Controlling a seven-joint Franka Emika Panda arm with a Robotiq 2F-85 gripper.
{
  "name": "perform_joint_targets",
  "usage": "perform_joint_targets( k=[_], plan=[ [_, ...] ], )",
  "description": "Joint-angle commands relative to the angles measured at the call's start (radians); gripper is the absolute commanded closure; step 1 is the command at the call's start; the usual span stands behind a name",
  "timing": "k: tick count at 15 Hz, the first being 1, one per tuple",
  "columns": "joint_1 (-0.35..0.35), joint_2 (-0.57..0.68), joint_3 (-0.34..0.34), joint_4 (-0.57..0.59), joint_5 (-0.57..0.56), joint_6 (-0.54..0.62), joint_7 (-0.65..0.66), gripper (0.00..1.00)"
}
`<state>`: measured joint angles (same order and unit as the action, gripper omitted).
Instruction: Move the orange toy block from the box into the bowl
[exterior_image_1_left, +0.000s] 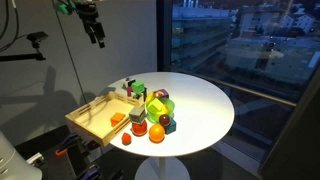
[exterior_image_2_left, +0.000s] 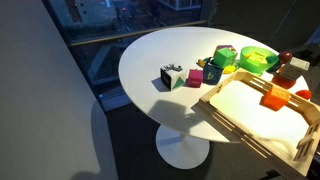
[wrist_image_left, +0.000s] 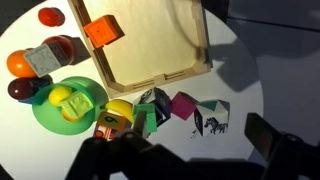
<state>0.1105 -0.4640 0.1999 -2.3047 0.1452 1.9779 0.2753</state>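
The orange toy block (wrist_image_left: 102, 30) lies inside the light wooden box (wrist_image_left: 160, 62), near one side; it shows in both exterior views (exterior_image_1_left: 118, 119) (exterior_image_2_left: 274, 97). A small dull grey piece that looks like a cube (wrist_image_left: 42, 58) stands just outside the box (exterior_image_1_left: 92, 122) among the toys, also in an exterior view (exterior_image_1_left: 137, 113). My gripper (exterior_image_1_left: 99, 40) hangs high above the table, away from everything. In the wrist view its fingers (wrist_image_left: 190, 152) are spread apart with nothing between them.
On the round white table (exterior_image_1_left: 205, 100): a green bowl with a yellow toy (wrist_image_left: 70, 105), an orange ball (wrist_image_left: 20, 63), a red piece (wrist_image_left: 50, 16), a magenta cube (wrist_image_left: 184, 104) and a zebra cube (wrist_image_left: 210, 118). The box (exterior_image_2_left: 240, 115) overhangs the table edge.
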Motion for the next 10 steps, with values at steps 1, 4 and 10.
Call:
perform_joint_targets(
  k=[1,4,10],
  plan=[
    [0.004,0.001,-0.004,0.004,-0.002,-0.003,0.002,0.0],
    [0.004,0.0,-0.004,0.005,-0.002,-0.003,0.002,0.0],
    [-0.015,0.075,-0.002,0.021,-0.016,0.012,0.022,0.0]
  ],
)
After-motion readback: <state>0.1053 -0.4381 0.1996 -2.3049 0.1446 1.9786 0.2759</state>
